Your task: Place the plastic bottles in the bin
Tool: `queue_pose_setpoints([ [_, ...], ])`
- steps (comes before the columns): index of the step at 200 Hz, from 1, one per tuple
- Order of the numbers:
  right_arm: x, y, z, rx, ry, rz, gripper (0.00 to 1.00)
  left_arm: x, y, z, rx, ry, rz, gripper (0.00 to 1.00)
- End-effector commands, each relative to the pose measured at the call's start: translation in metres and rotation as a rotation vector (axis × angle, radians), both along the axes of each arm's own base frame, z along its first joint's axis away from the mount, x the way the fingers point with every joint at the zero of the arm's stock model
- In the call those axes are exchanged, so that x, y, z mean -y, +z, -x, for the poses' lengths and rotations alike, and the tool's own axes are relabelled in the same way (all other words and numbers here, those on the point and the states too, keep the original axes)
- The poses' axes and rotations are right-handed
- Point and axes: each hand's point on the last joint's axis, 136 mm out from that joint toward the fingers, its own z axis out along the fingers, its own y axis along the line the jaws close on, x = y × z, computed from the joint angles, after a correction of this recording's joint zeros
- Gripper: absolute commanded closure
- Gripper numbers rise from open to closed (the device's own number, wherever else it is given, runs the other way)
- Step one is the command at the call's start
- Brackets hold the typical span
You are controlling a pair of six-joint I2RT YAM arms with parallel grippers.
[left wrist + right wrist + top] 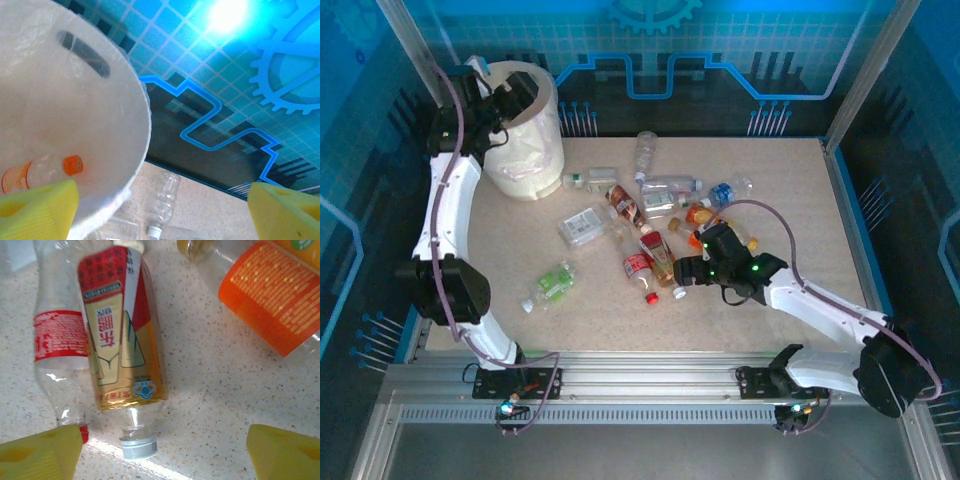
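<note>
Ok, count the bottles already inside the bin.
1. A clear bottle with an orange cap and orange label lies inside the bin, against its wall, as seen from the left wrist camera. More may be hidden deeper, outside that view.

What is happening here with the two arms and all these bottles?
Two robot arms are clearing bottles into the bin. The left tool hangs open over the bin, and an orange-capped bottle lies inside it. The right tool is open, low over a red-and-gold bottle on the table. Many other bottles lie there too.
</note>
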Motion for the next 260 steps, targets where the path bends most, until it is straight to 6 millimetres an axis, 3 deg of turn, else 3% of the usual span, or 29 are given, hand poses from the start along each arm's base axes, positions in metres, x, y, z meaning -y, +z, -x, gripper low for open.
queue_pose_setpoints([
  [1, -0.014, -0.009, -0.006, 0.013, 0.029, -0.021, 0.11, 0.018, 0.027, 0.017, 0.089, -0.049, 0.063, 0.03],
  [42, -0.022, -0.029, -0.015, 0.004, 0.045, 0.043, 0.12, 0.053, 0.029, 0.053, 0.113, -0.120, 0.088, 0.01],
  [73, -0.033, -0.044, -0.020, -0.031, 0.098, 0.076, 0.15, 0.099, 0.022, 0.087, 0.124, -0.208, 0.115, 0.01],
  [102, -0.038, -0.053, -0.027, -0.038, 0.100, 0.108, 0.15, 0.144, -0.004, 0.116, 0.097, -0.299, 0.081, 0.01],
  [125, -0.053, -0.055, -0.026, -0.054, 0.163, 0.079, 0.15, 0.166, -0.021, 0.134, 0.057, -0.378, 0.175, 0.01],
  [162, -0.062, -0.056, -0.029, -0.041, 0.201, 0.081, 0.14, 0.184, -0.031, 0.154, 0.016, -0.467, 0.290, 0.01],
  [167, -0.068, -0.047, -0.036, -0.018, 0.202, 0.069, 0.14, 0.185, -0.032, 0.156, 0.011, -0.478, 0.299, 0.01],
  [177, -0.070, -0.047, -0.040, -0.010, 0.210, 0.077, 0.14, 0.187, -0.033, 0.159, -0.003, -0.489, 0.318, 0.01],
  [230, -0.079, -0.072, -0.053, -0.005, 0.272, 0.148, 0.15, 0.190, -0.037, 0.166, -0.021, -0.487, 0.452, 0.01],
  [260, -0.074, -0.076, -0.055, -0.001, 0.253, 0.172, 0.21, 0.196, -0.024, 0.173, -0.006, -0.539, 0.495, 0.01],
])
